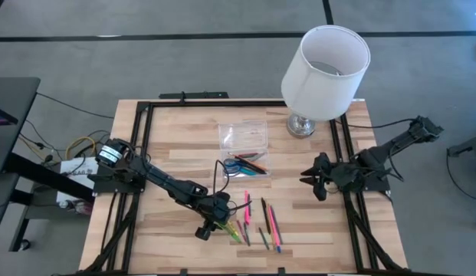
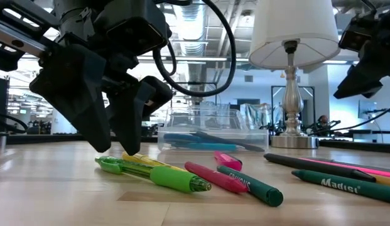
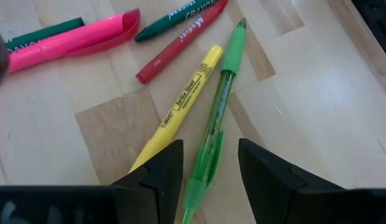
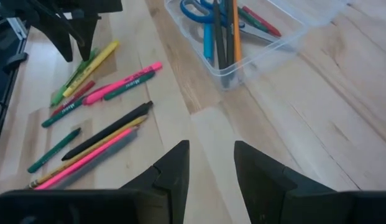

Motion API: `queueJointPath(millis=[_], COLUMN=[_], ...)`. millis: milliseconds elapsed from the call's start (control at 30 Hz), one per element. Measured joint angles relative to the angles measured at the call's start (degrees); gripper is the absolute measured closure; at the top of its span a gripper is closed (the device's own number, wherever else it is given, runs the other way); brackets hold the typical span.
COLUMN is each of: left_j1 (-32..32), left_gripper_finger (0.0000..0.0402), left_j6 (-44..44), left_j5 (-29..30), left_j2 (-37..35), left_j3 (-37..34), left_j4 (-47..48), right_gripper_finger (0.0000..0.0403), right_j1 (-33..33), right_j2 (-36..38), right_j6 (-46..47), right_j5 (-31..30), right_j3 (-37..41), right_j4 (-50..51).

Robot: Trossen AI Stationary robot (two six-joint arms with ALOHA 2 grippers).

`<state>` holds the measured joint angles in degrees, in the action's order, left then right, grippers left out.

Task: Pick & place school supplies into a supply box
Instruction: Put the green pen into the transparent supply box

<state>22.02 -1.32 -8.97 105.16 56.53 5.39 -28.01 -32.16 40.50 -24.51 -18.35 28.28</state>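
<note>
Left pincer (image 3: 208, 165): released, fingers astride the green pen (image 3: 212, 134) to close on it
Right pincer (image 4: 211, 165): released, waiting over the bench (image 4: 317, 112)
Supply box (image 1: 245, 165): lid off to receive supplies

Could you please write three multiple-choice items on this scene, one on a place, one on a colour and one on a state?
1. Where are the scissors?
A. in the supply box
B. under the lamp
C. in the right tool

2. What colour is the pen between the left tool fingers?
A. blue
B. green
C. black

3. How is the right tool?
A. shut on a marker
B. open and empty
C. inside the box

Answers:
1 A, blue handles lie in the clear case.
2 B, green pen lies between the open fingers.
3 B, only bare table shows between its fingers.
</note>
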Motion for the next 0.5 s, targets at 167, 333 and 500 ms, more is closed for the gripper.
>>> queueJointPath(millis=[167, 333, 500], left_j1=[-0.02, -0.08, -0.03], left_gripper_finger=[0.0253, 0.0253, 0.0253], left_j6=[0.61, 1.57, 1.33], left_j5=[0.0, -0.21, -2.72], left_j2=[0.0, 0.76, 3.55], left_j3=[0.0, 0.0, 1.08], left_j4=[0.19, -0.67, -1.39], right_gripper_finger=[0.0284, 0.0284, 0.0284], right_j1=[0.02, 0.02, 0.02], right_j2=[0.0, 0.0, -0.01], right_j6=[-0.38, -0.38, 0.04], right_j5=[-1.04, -1.14, -1.14], right_j3=[0.0, 0.0, 0.0], right_j4=[0.33, 1.26, 1.28])
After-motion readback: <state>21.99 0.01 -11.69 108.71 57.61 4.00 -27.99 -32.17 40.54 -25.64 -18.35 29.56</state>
